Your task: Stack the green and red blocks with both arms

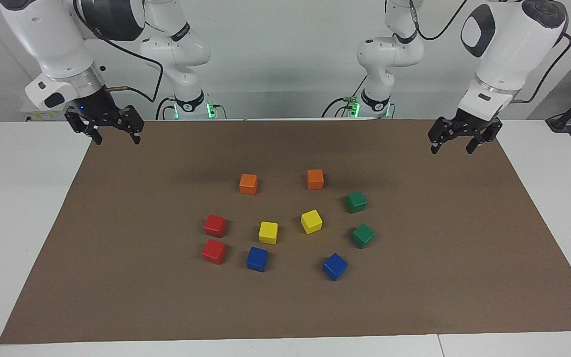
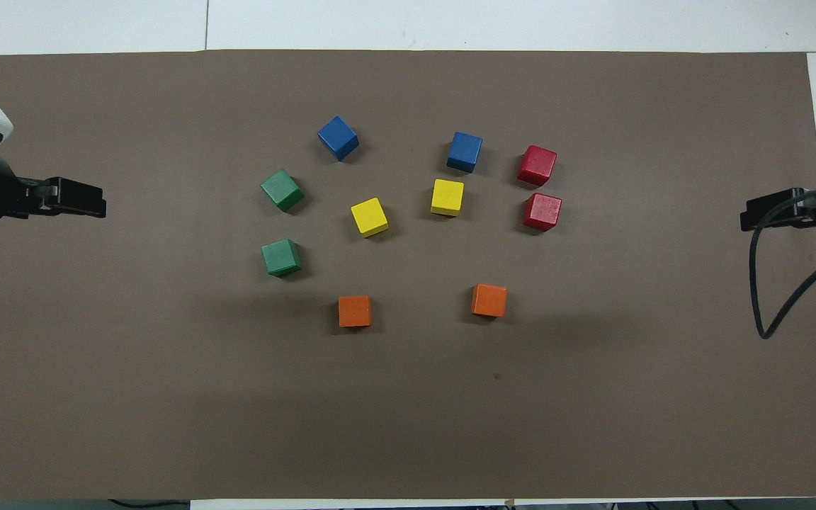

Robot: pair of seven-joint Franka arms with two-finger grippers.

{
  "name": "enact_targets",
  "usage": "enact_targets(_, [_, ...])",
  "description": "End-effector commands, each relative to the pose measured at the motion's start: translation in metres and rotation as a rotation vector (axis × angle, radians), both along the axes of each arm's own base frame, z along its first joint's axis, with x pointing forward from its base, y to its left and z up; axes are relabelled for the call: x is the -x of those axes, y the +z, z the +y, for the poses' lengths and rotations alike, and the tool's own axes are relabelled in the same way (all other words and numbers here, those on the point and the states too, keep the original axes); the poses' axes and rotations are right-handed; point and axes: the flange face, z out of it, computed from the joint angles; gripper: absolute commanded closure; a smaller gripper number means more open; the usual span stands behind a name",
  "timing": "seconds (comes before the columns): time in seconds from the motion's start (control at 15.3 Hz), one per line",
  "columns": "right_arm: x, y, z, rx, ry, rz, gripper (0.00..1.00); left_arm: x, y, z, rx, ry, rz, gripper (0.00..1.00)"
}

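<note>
Facing view: both arms seen, cut off at top, bases w/ green lights at wall end. Overhead: only claw tips plus a bit of wrist at each side edge.

Left gripper (image 1: 456,144) up over the brown mat (image 1: 117,277) corner at left arm's end, fingers spread, nothing in them; also at overhead edge (image 2: 82,205). Right gripper (image 1: 117,135) up over mat edge at right arm's end, fingers spread, empty; overhead tip (image 2: 762,214), black cable (image 2: 769,297) looping below it.

Two green blocks toward left arm's end: one (image 1: 356,202) (image 2: 281,256) nearer robots, other (image 1: 363,235) (image 2: 282,189) farther, apart, turned askew. Two red blocks toward right arm's end: (image 1: 215,225) (image 2: 542,211) nearer robots, (image 1: 214,251) (image 2: 537,165) just beside it, farther. None stacked, all flat on mat.

Between: two yellow blocks (image 1: 268,232) (image 1: 311,221) mid-cluster. Two orange blocks (image 1: 248,183) (image 1: 315,179) nearest robots. Two blue blocks (image 1: 256,259) (image 1: 334,266) farthest.

Surface: matte brown mat, sheet-like, over white table (image 1: 13,198); seam in tabletop seen at far edge in overhead. Plain pale wall at robots' end. Small dark speck on mat (image 2: 497,376), overhead only.

Blocks: same-size cubes, slightly glossy, edges softly rounded. Arms: smooth white shells, dark joint caps.
</note>
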Motion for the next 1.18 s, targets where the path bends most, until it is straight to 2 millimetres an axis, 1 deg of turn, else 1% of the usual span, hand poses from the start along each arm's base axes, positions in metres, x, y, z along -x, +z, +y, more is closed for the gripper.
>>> enact_targets(0.0, [0.005, 0.002, -0.002, 0.01, 0.016, -0.002, 0.0, 0.005, 0.003, 0.004, 0.015, -0.001, 0.003, 0.0])
enact_targets(0.2, [0.005, 0.002, -0.002, 0.009, 0.013, -0.003, 0.0, 0.005, 0.003, -0.004, 0.015, -0.015, 0.002, 0.0])
enact_targets(0.39, [0.005, 0.003, -0.002, 0.01, 0.013, -0.006, 0.0, 0.006, 0.003, 0.0, 0.016, -0.009, 0.01, 0.0])
enact_targets(0.46, [0.005, 0.003, -0.002, 0.01, 0.015, -0.006, 0.0, 0.01, 0.008, -0.003, 0.014, -0.006, 0.008, 0.0])
enact_targets(0.52, [0.005, 0.003, -0.002, 0.009, 0.015, -0.004, 0.0, 0.009, 0.008, -0.004, 0.018, 0.005, -0.005, 0.0])
enact_targets(0.65, [0.005, 0.002, -0.002, 0.008, 0.013, -0.003, 0.0, 0.004, 0.002, -0.015, 0.025, 0.055, -0.035, 0.0])
enact_targets(0.72, [0.004, 0.001, -0.001, 0.009, 0.008, -0.007, 0.0, 0.002, -0.007, -0.027, 0.029, 0.071, -0.034, 0.0])
enact_targets(0.78, [0.004, -0.002, 0.008, 0.008, -0.014, -0.007, 0.0, -0.001, -0.023, -0.042, 0.033, 0.08, -0.028, 0.0])
enact_targets(0.85, [0.002, -0.009, 0.029, 0.008, -0.063, -0.008, 0.0, -0.001, -0.045, -0.058, 0.034, 0.085, -0.023, 0.0])
enact_targets(0.98, [-0.003, -0.033, 0.062, 0.002, -0.181, -0.033, 0.0, 0.005, -0.086, -0.079, 0.036, 0.092, -0.022, 0.0])
enact_targets(1.04, [-0.005, -0.05, 0.081, -0.004, -0.212, -0.039, 0.0, 0.01, -0.108, -0.088, 0.038, 0.085, -0.025, 0.0])
enact_targets(1.11, [-0.01, -0.07, 0.092, -0.008, -0.262, -0.044, 0.0, 0.015, -0.129, -0.096, 0.04, 0.074, -0.034, 0.0])
